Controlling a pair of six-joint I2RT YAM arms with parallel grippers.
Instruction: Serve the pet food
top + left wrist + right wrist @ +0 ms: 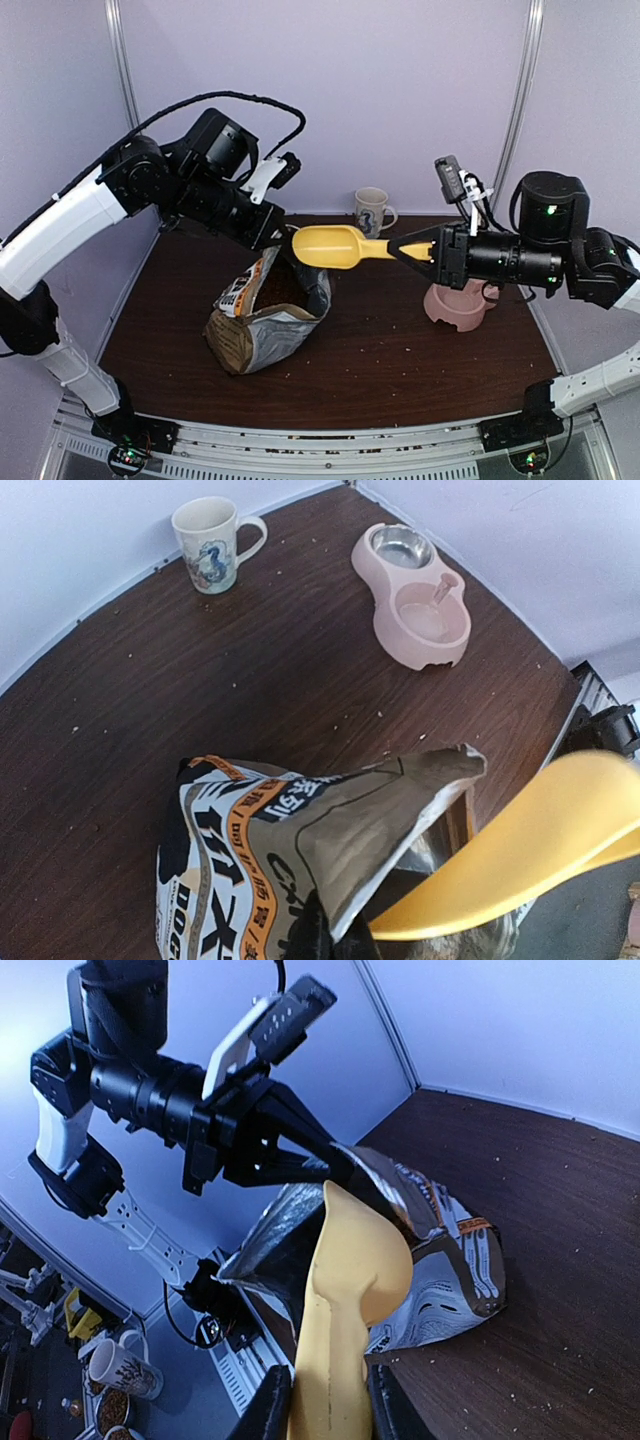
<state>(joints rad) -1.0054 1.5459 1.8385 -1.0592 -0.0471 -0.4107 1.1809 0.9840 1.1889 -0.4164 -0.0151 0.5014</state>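
The foil-lined pet food bag stands open at the table's middle left. A brown mass of pet food shows inside its mouth; single pellets are too small to tell. My left gripper is shut on the bag's upper rim and holds it open; the left wrist view shows its dark fingers pinching the flap of the bag. My right gripper is shut on the handle of the yellow scoop, which hovers level over the bag's mouth and looks empty. The right wrist view shows the scoop's underside.
The pink double bowl stands on the table under my right arm; it is empty in the left wrist view. A printed mug stands at the back wall. Crumbs are scattered over the brown tabletop.
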